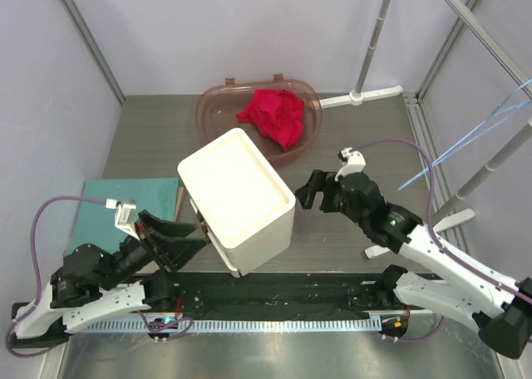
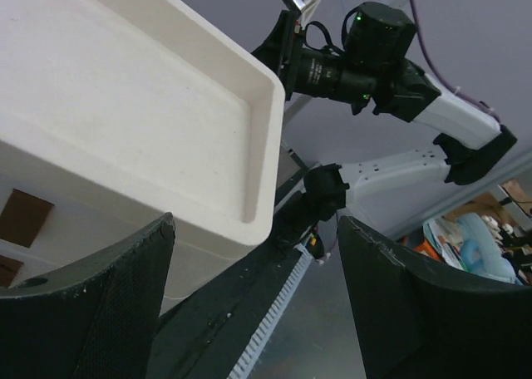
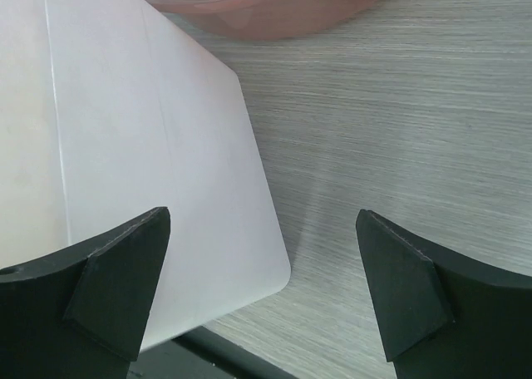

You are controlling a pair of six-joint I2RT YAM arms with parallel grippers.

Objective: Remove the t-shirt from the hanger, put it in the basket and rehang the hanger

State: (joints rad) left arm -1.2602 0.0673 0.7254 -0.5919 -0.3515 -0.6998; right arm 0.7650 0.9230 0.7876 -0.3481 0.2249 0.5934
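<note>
In the tub [image 1: 208, 113] at the far counter [image 1: 349, 146] side: t-shirt [image 1: 274, 115] crumpled, well apart from hanger [image 1: 499, 113] at right. Beside box [image 1: 237, 188], left pincer [image 1: 179, 239] spread wide, empty; opposite, right pincer [image 1: 309, 192] likewise agape, empty. Judged: removal done, hence nothing gripped.

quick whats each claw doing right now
Left claw: open, holding nothing.
Right claw: open, holding nothing.

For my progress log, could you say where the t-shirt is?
Top view: the t-shirt lies crumpled in the brown tub, far centre, behind the white box.
</note>
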